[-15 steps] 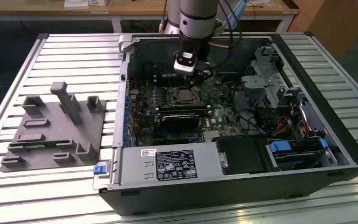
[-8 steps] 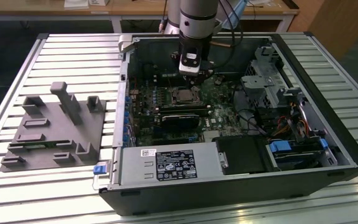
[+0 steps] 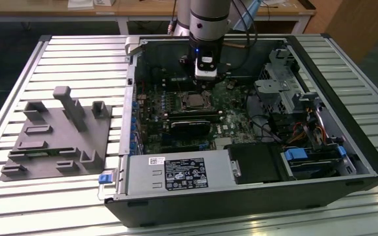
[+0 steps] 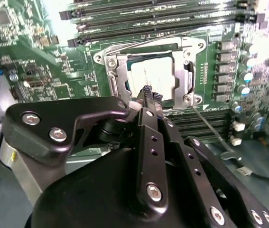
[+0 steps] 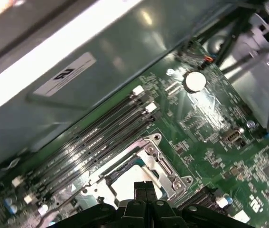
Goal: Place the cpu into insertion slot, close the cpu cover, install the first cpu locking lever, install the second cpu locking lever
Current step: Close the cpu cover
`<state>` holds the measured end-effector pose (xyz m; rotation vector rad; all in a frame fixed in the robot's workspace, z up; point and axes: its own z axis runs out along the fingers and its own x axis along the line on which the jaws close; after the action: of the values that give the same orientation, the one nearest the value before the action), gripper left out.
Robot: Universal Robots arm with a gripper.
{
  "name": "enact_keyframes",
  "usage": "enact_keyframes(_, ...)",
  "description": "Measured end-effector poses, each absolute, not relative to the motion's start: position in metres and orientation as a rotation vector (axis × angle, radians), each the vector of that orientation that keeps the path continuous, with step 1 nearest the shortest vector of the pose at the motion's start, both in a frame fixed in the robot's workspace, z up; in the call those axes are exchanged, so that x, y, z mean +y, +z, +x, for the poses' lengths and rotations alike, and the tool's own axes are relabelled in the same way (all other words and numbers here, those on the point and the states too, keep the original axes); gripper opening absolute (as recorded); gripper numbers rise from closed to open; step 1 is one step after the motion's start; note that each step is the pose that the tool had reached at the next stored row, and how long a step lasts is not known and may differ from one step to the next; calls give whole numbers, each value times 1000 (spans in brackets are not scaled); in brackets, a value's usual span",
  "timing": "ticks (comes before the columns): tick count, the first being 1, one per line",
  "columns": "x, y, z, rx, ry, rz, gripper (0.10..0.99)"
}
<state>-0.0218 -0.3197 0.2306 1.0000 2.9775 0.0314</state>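
Note:
The cpu (image 4: 151, 75) lies flat in the insertion slot (image 3: 192, 101) on the green board, its silver-grey top showing through the window of the cpu cover (image 4: 119, 76). The cover's silvery frame lies down around the chip, also seen in the first wrist view (image 5: 165, 166). A thin metal locking lever (image 4: 210, 128) sticks out loose from one corner of the socket. My gripper (image 4: 149, 95) hangs just above the socket's edge with its black fingers shut together and nothing between them. In the exterior view the gripper (image 3: 205, 81) sits just behind the socket.
Long black memory slots (image 5: 101, 137) run beside the socket. The open computer case (image 3: 366, 162) rests on a slatted table, with a power supply box (image 3: 175, 172) at the front and a drive cage (image 3: 281, 88) toward the exterior view's right. A grey fixture (image 3: 51, 132) stands toward the exterior view's left.

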Motion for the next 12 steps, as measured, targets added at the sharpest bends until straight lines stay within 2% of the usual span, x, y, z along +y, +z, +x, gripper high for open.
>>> enact_keyframes(12,-320,230,-22,3071,31,670,106)
